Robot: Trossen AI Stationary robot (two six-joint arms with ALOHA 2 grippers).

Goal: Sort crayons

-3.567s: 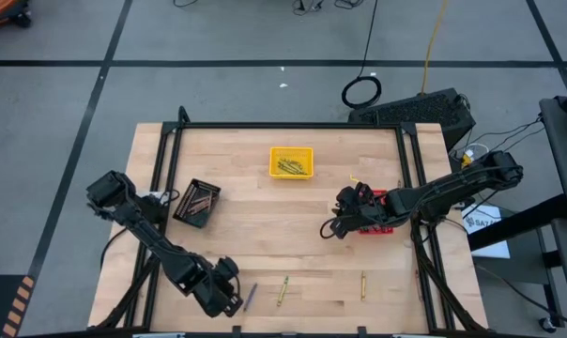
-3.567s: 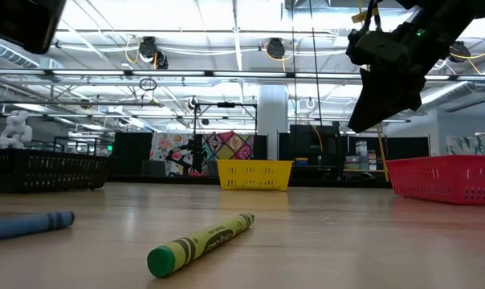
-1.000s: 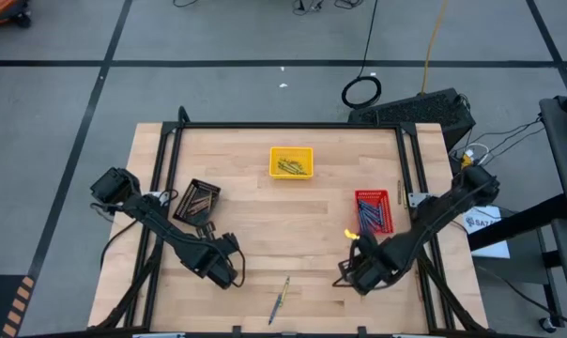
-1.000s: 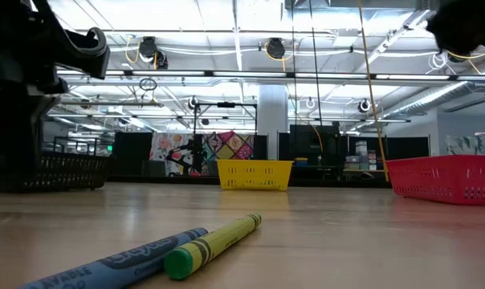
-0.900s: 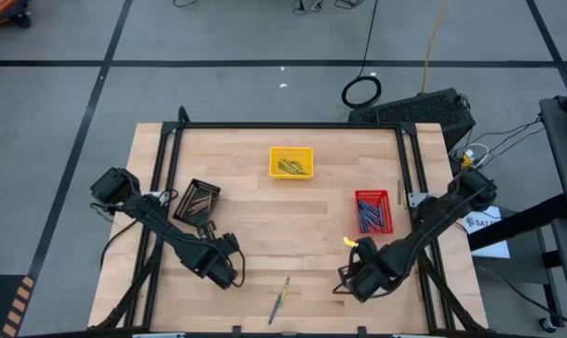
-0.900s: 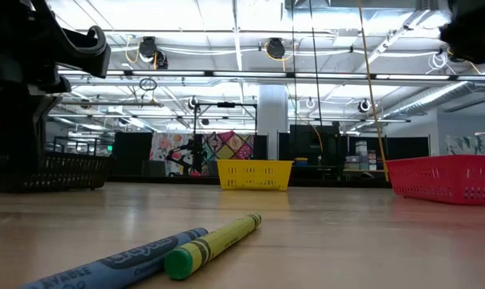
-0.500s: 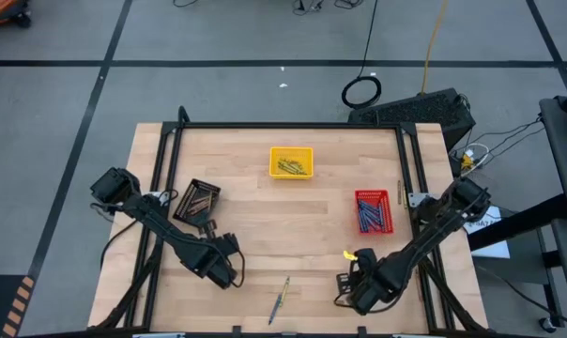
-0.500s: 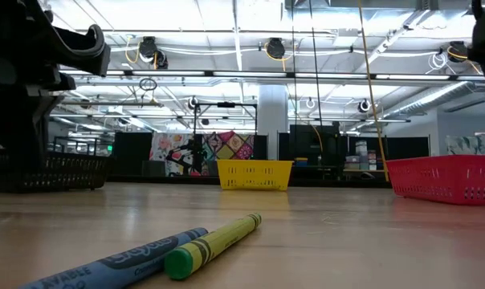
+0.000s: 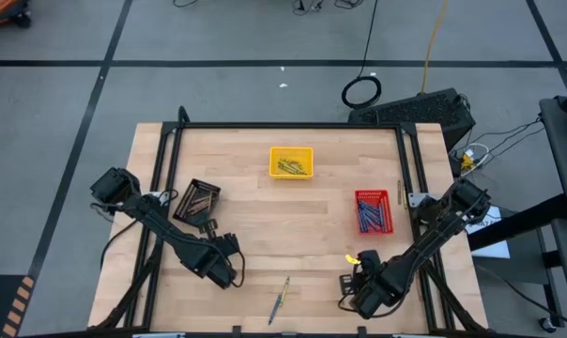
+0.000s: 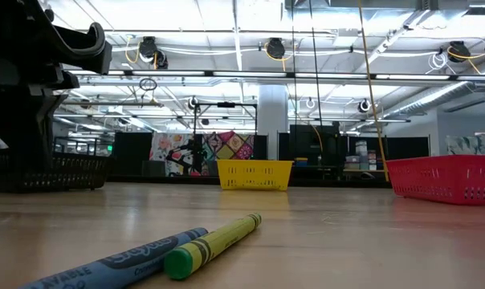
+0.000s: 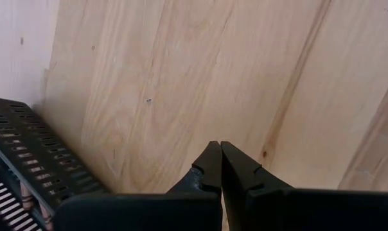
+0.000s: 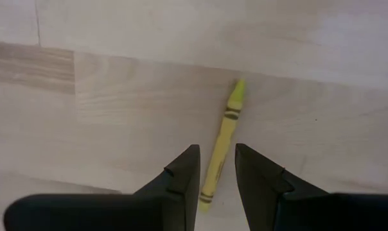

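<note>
Item: yellow crayon (image 12: 221, 146) on tabletop (image 12: 117, 96), lying lengthwise between my right tool's (image 12: 217, 168) part-open, empty fingers. Advice: descend straight, close mid-shaft. Left tool (image 11: 220, 157): shut, empty.

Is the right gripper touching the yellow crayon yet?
Cannot tell. In the right wrist view the right gripper hangs open with the yellow crayon lying on the table between its fingers, but that view does not show whether the fingertips reach it.
</note>
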